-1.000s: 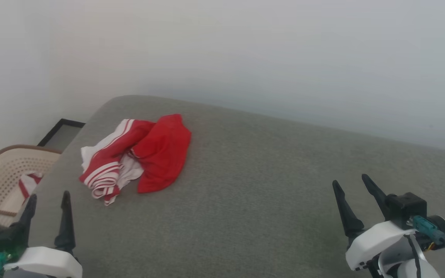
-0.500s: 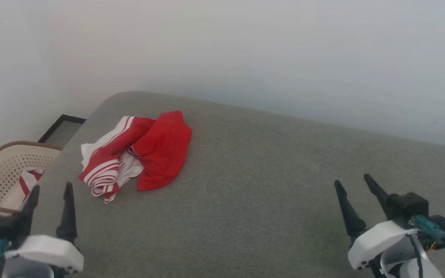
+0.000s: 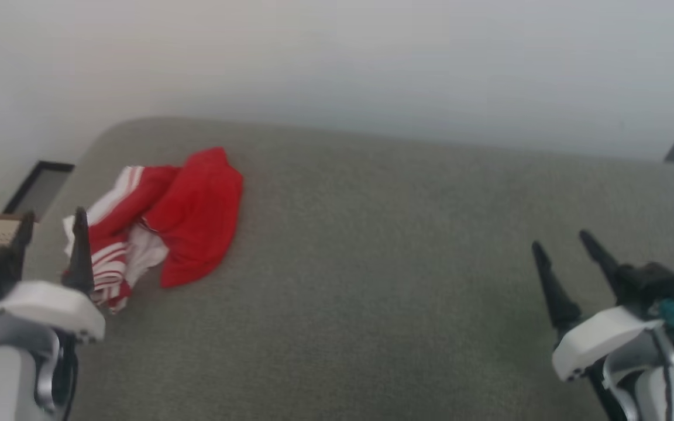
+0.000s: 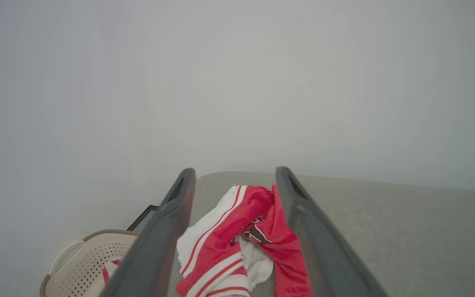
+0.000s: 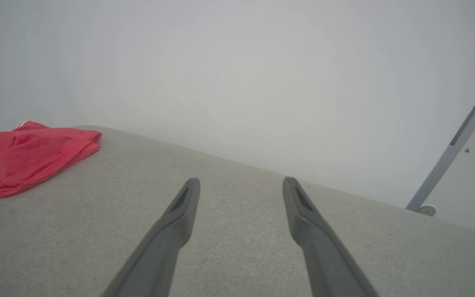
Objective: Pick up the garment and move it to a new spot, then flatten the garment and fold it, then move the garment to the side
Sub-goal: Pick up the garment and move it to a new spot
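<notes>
Pale grey wall (image 3: 337, 58) stands behind everything. In front of it is a big soft grey cloth-covered top (image 3: 372, 263) with a rounded far left corner.

The garment (image 3: 196, 210), a red shirt with white sleeves and red-and-white stripes, lies in a crumpled heap near that far left corner. The plain red part is toward the middle of the top. The white and striped part is toward the left edge.

The left gripper (image 3: 54, 213) is by the left edge, near the front. Its two long dark fingers are wide apart and hold nothing. They point at the shirt, and in the left wrist view the heap shows between them.

The right gripper (image 3: 559, 238) is by the front right corner, well away from the shirt. Its fingers are wide apart too, with nothing in them.

A cream plastic basket (image 4: 85, 255) with small holes and a brown rim sits low beside the left edge. A bit of red-and-white cloth (image 4: 109, 270) lies inside it.

A thin grey metal pole (image 5: 456, 140) leans by the wall past the far right edge.
</notes>
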